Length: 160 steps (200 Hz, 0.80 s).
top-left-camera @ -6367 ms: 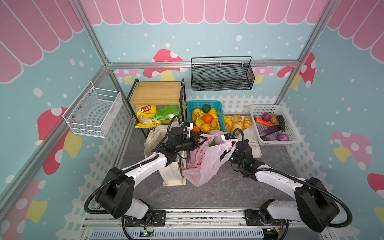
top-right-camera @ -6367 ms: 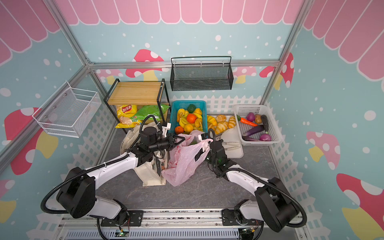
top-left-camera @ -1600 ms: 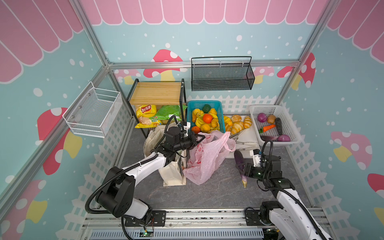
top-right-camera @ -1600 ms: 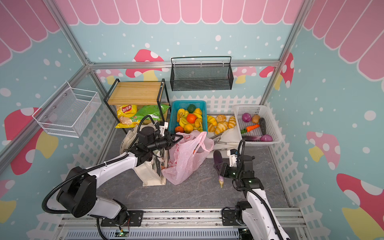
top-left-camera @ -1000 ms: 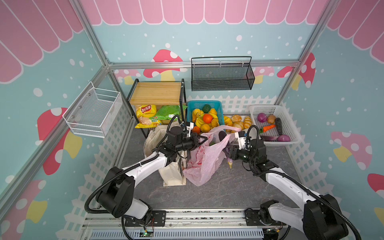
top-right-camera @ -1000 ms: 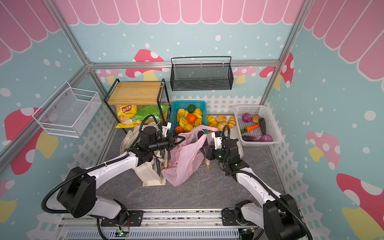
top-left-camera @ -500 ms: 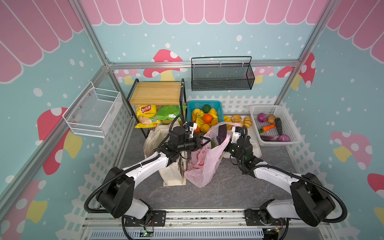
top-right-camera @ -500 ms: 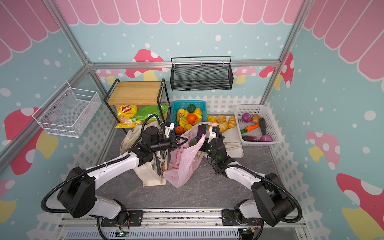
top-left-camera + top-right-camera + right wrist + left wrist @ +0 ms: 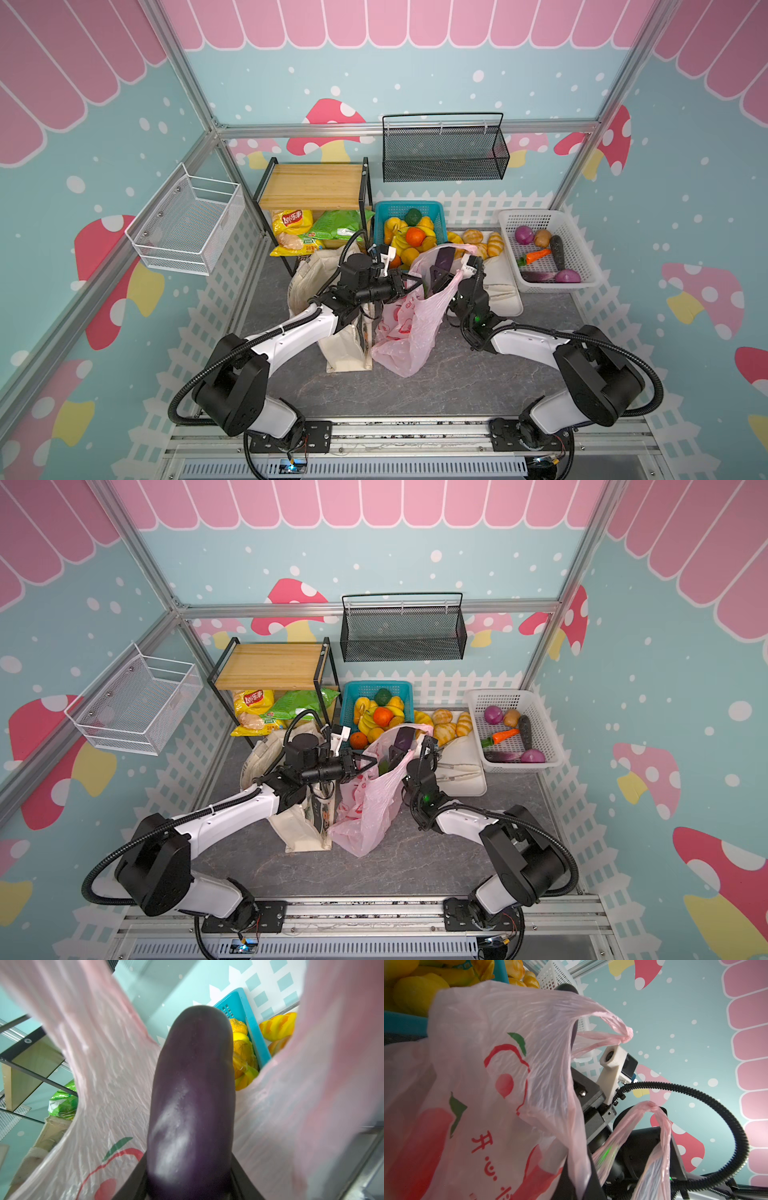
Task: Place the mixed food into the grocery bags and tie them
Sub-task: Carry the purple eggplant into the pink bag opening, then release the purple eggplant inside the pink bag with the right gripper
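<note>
Rim of pink bag (image 9: 409,332) is pinched tight in L gripper (image 9: 417,285). In R gripper (image 9: 441,275) the eggplant (image 9: 193,1084) is clamped, at the bag's mouth. It should be lowered deep, then let go slow.

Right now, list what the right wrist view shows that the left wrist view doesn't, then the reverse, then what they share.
Right wrist only: the purple eggplant plainly clamped in the right gripper, the green packet, the wooden shelf. Left wrist only: the right arm's wrist camera, its black cable hose, the white basket; a dark tip above the pink bag may be that eggplant. Both: that bag with its red print, the teal basket, yellow fruit.
</note>
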{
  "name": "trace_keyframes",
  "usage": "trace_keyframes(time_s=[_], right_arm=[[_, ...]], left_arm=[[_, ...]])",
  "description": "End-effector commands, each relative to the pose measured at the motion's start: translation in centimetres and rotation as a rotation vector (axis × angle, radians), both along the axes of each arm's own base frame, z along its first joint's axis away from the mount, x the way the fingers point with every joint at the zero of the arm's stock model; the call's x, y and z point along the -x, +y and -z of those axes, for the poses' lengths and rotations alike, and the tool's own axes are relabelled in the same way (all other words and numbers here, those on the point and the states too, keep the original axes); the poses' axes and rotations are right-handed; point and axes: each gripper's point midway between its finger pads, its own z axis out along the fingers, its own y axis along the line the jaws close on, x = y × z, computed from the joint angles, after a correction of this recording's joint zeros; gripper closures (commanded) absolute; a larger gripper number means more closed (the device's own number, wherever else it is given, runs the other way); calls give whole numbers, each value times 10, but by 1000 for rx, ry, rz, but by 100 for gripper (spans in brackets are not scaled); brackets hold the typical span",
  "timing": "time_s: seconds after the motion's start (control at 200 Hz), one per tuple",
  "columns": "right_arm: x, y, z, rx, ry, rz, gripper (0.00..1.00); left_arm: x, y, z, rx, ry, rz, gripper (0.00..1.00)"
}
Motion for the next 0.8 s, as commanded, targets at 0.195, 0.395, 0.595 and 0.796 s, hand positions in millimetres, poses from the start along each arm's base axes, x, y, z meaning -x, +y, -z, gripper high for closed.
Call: trace_keyframes(time_s=[0.195, 0.395, 0.595, 0.796], right_arm=[[27, 2, 20, -37, 11, -51, 78], [26, 5, 0, -37, -42, -60, 76], [27, 26, 1, -33, -7, -161, 71], [65, 40, 33, 68, 114, -372, 61]], left_arm=[[-1, 1, -12, 4, -43, -3, 100], [-1, 2, -13, 4, -45, -3, 100], [-3, 6, -16, 0, -53, -16, 100], [-12, 15, -16, 5, -45, -55, 100]])
